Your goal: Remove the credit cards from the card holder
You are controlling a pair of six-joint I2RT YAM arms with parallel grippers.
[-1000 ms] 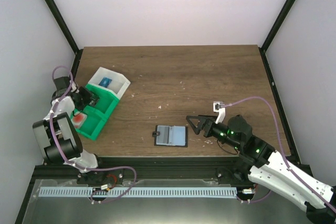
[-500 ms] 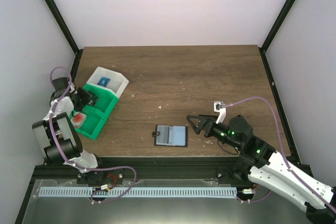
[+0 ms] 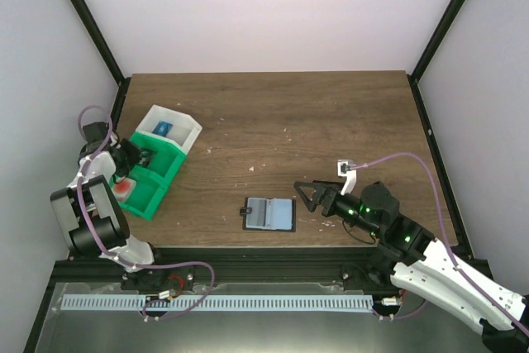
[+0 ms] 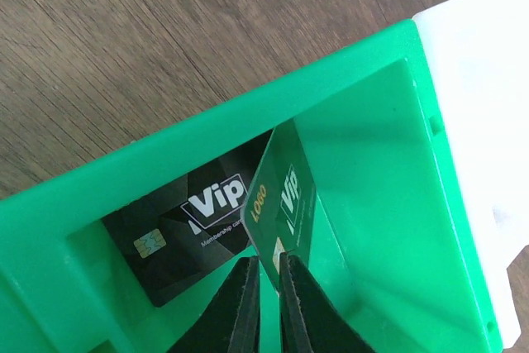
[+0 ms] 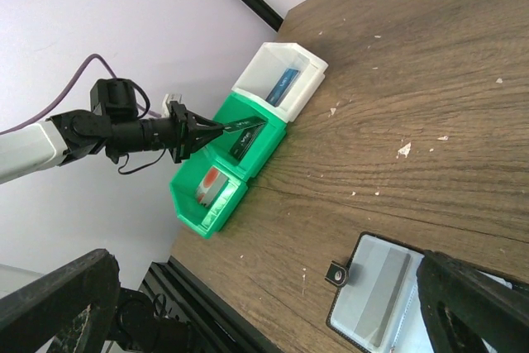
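Left gripper: narrow. Its two dark fingertips have just parted around the lower edge of a green Vip card, which is inside the middle green bin at the table's 9 o'clock side.
Green Vip card: thin, glossy, rectangular plastic with gold "LOGO" lettering. It is on edge and tilted. Whether it touches the bin floor cannot be told.
Black Vip card: lies flat on the floor of the same bin, chip face up, partly behind the green card.
Bins: three smooth, moulded plastic trays with open tops in a slanted row. The white bin at the 12 o'clock end holds a blue card. The near green bin at the 6 o'clock end holds a reddish card.
Card holder: lies open and flat at the table's 6 o'clock, close to the near edge and well apart from the bins. It has a black rim, two grey-blue pocket panels and a small snap tab at its 9 o'clock side. Whether any card is in the pockets cannot be told.
Right gripper: spread wide and holding nothing. It is at 3 o'clock of the card holder, near it but not touching.
Table: dark brown wood grain, matte, with pale flecks.
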